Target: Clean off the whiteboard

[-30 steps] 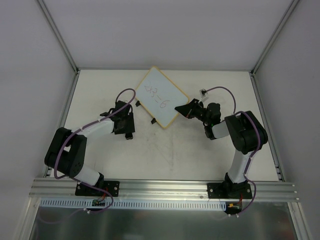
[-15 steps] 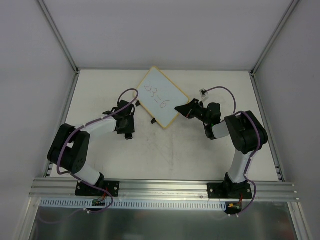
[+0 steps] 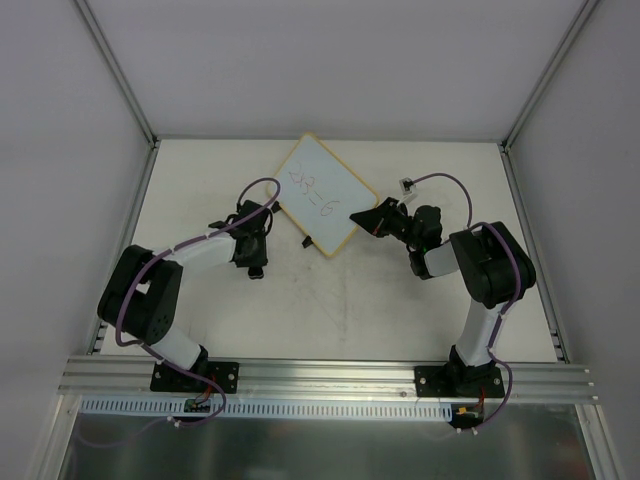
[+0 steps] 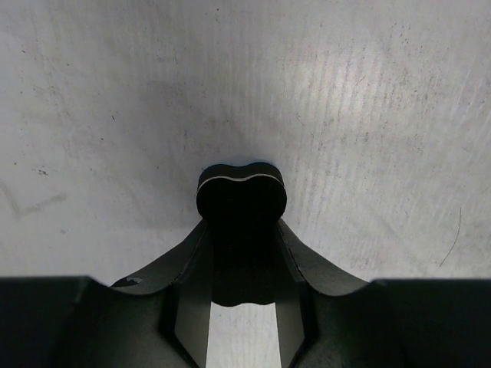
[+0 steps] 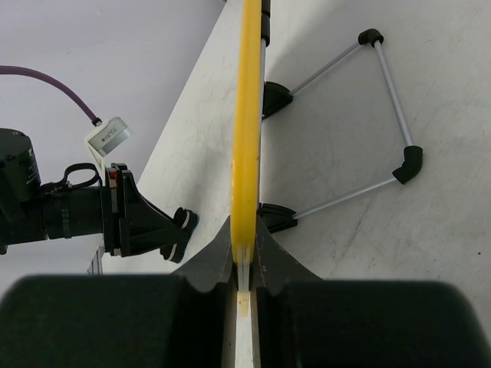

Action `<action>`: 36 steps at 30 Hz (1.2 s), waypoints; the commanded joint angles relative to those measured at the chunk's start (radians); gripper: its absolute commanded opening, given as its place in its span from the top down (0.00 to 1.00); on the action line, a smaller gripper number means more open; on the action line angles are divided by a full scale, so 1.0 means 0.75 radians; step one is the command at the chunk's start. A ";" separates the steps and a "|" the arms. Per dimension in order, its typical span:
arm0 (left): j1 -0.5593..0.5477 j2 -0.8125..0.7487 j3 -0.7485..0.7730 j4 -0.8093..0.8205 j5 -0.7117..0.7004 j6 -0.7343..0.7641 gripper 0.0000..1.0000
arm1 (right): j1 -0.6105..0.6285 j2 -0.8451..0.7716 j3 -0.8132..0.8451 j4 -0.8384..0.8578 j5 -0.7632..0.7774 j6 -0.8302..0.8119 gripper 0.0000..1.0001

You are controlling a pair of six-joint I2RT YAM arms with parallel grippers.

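Observation:
The whiteboard is white with a tan-yellow frame and handwriting on its face. It is tilted at the back middle of the table. My right gripper is shut on its right lower edge. In the right wrist view the yellow edge runs straight up from between my right gripper. Two black clips and a wire stand show behind the board. My left gripper is left of the board and apart from it, shut on a small black eraser held just above the table.
White walls and aluminium posts enclose the table. A rail runs along the near edge. A small white cable tag lies right of the board. The left arm's purple cable loops near the board's left corner.
My left arm has shifted slightly right, toward the board, still holding the eraser. The right arm and the board have not moved.

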 commanded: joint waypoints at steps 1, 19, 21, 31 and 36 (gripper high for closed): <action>-0.011 -0.072 0.026 -0.037 -0.048 -0.008 0.79 | -0.017 -0.001 0.024 0.258 0.006 -0.017 1.00; 0.170 0.001 0.478 0.118 0.425 0.209 1.00 | -0.019 -0.003 0.026 0.269 -0.006 -0.013 1.00; 0.183 0.034 0.513 0.163 0.445 0.241 1.00 | -0.017 -0.003 0.024 0.271 -0.006 -0.011 1.00; 0.195 0.212 0.611 0.445 0.558 0.397 1.00 | -0.017 -0.009 0.022 0.273 -0.008 -0.013 1.00; 0.197 0.267 0.613 0.552 0.523 0.442 1.00 | -0.019 -0.016 0.020 0.273 -0.010 -0.015 1.00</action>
